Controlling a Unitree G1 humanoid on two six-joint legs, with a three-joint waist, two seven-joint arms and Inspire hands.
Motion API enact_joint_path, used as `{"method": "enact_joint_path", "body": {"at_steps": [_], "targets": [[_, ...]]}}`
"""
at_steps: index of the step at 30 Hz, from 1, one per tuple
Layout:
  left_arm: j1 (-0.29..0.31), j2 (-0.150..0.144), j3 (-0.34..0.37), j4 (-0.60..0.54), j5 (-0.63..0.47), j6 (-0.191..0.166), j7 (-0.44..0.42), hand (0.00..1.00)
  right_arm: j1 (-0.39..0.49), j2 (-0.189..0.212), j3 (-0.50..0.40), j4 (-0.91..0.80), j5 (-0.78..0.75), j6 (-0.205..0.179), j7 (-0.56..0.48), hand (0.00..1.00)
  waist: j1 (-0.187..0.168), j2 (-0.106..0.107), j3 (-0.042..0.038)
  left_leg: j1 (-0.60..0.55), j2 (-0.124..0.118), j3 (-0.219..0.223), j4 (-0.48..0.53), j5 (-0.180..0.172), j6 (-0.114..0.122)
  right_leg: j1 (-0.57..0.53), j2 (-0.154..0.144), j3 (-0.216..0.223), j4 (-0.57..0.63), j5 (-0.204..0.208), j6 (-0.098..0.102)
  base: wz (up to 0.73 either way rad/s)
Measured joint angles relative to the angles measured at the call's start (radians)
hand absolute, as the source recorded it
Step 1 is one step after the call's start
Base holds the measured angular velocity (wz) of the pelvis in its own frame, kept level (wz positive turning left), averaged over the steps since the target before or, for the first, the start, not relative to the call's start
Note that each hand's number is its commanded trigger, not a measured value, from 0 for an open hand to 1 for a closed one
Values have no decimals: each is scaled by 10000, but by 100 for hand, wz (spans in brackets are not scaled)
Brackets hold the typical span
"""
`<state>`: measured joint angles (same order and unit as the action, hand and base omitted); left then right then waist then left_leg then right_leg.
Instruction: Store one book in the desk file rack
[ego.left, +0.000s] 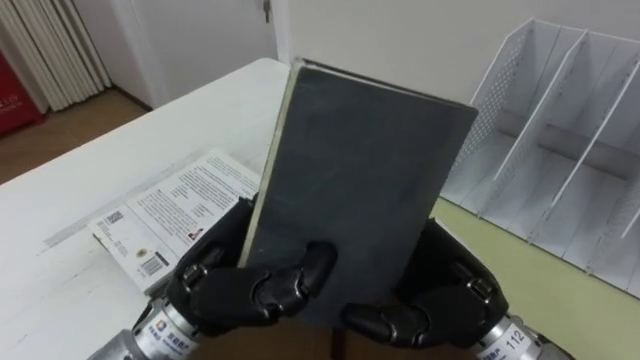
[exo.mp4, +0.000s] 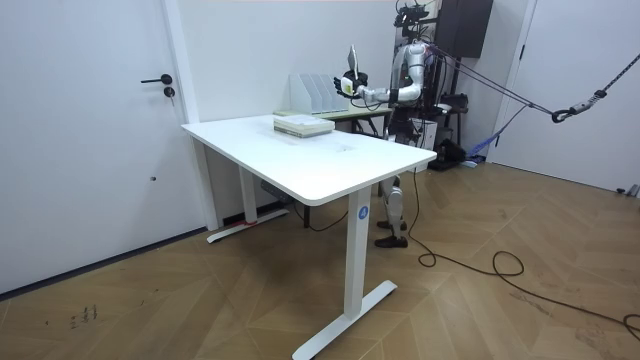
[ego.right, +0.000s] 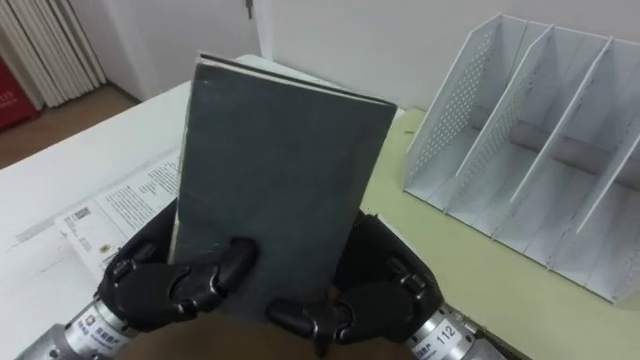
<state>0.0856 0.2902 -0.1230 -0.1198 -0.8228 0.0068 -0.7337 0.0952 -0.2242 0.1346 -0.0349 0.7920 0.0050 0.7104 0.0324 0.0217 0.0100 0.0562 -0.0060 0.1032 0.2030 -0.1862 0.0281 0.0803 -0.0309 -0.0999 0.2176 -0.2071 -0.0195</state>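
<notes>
The left hand (ego.left: 235, 285) and the right hand (ego.left: 430, 305) sit side by side at 6 o'clock in the eye views. The left has its dark fingers curled round the lower edge of one dark grey book (ego.left: 350, 180). The left hand's fingers wrap over the cover at its lower left. The right hand's fingers are open at its lower right corner. The left hand is the only support the book has.

The book stands nearly upright between them, rising toward 12 o'clock with its plain cover facing the camera. Its pale page edge shows along the left side, and the top leans a little toward 1 o'clock.

At 9 o'clock from the left hand, one printed book (ego.left: 170, 215) lies flat on the white table (ego.left: 60, 190), its back cover with text upward. It lies partly behind the hand and the held book.

At 2 o'clock from the right hand, one white file rack (ego.left: 560, 170) stands on a pale green desk (ego.left: 520, 270), apart from the held book. It has a perforated side wall and slanted dividers. Three slots show before the edge cuts it off.

In the room view the robot stands at the table's far end, holding the book raised in front of its chest.
</notes>
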Motion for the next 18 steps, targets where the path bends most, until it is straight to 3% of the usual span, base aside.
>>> {"method": "enact_joint_path", "body": {"at_steps": [6, 11, 18], "targets": [[-5, 135, 2, 15, 0, 18, -66, 100, -1, -162, 118, -107, 424, 0, 58, 0, 38, -3, 2, -92, -1, 29, 7, 0, 0, -18, 2, -12, -3, 0, 0, 0], [-5, 803, 15, 98, 0, 282, -67, 100, -1, -507, 206, -109, 1196, 105, 130, 0, 48, 6, 2, -150, 5, 34, 5, -1, -1, -93, 13, -7, 33, 1, -1, 0], [-3, 1073, 14, 301, 2, 392, -55, 100, -9, -789, 326, -108, 1584, 193, 322, 0, 38, 14, -1, -176, 6, 33, 1, -1, 0, -112, 5, -71, 33, 2, -2, 0]]}}
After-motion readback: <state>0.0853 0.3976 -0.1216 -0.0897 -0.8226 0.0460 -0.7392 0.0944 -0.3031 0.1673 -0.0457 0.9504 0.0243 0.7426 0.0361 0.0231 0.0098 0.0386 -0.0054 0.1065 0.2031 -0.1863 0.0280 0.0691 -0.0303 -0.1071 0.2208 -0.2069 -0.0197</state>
